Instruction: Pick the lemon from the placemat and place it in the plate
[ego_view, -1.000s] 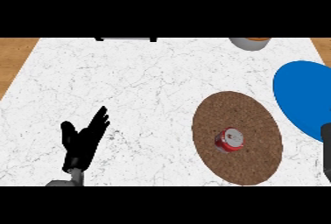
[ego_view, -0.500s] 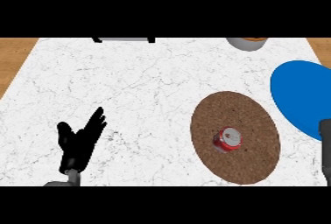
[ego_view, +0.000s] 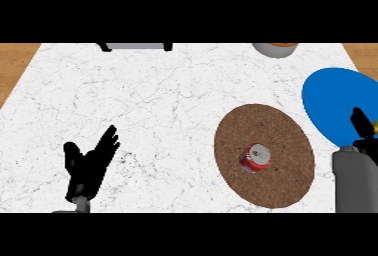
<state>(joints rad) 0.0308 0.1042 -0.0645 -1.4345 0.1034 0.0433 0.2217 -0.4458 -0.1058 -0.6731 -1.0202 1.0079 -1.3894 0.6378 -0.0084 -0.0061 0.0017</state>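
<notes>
Over at the left, the left hand (ego_view: 87, 167) is resting low on the white marble counter (ego_view: 162, 100), open with its fingers straight and pointing up and away, holding nothing. It is sitting well apart from everything the task concerns.

Moving right, the round brown placemat (ego_view: 275, 130) is lying flat. What is sitting on it is no lemon that I can make out but a small red-and-white can (ego_view: 255, 157), standing upright below the mat's middle.

Further right, the blue plate (ego_view: 332, 100) is lying just beside the mat, partly cut off by the edge, and its visible part is carrying nothing. The right hand (ego_view: 361, 125) is showing above its grey forearm (ego_view: 356, 175) at the plate's lower rim. Whether it is open or closed round something, I cannot tell.

A pale yellow sliver (ego_view: 374, 128) is peeking in at the very edge beside that hand. It may be the lemon, but too little is showing to say.

To my eye the right hand is by far the nearer to both mat and plate: the mat is lying to its left, and the plate is spreading up and away from it.
</notes>
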